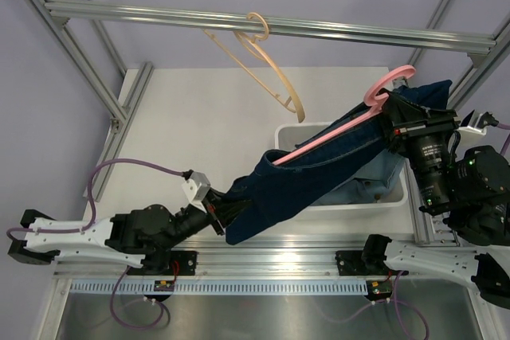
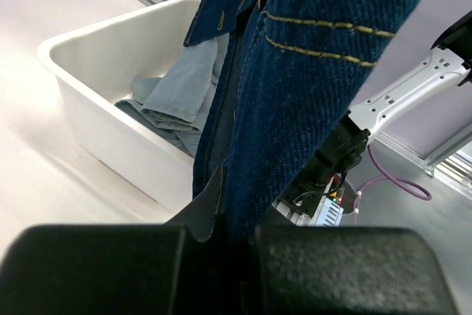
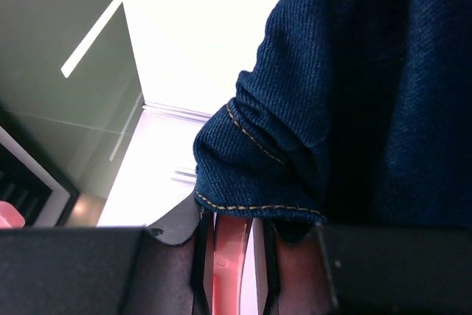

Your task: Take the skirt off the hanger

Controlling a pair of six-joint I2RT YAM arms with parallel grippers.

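Because the right hand [image 1: 388, 107] is clamped on the pink hanger [image 1: 343, 121] and holds it tilted above the white bin [image 1: 358, 217], the dark denim skirt [image 1: 319, 169] stretches taut. That lets the left hand [image 1: 218, 212], closed on the lower hem, draw it toward the near left. The waistband is not yet off the hanger. Pale denim [image 2: 173, 90] lies in the bin on the table [image 1: 199, 117]. No brand, label or writing is legible.

Dk-blue skirt [image 1: 319, 177]; pink hanger [image 1: 319, 142]; wht bin [image 1: 358, 205]
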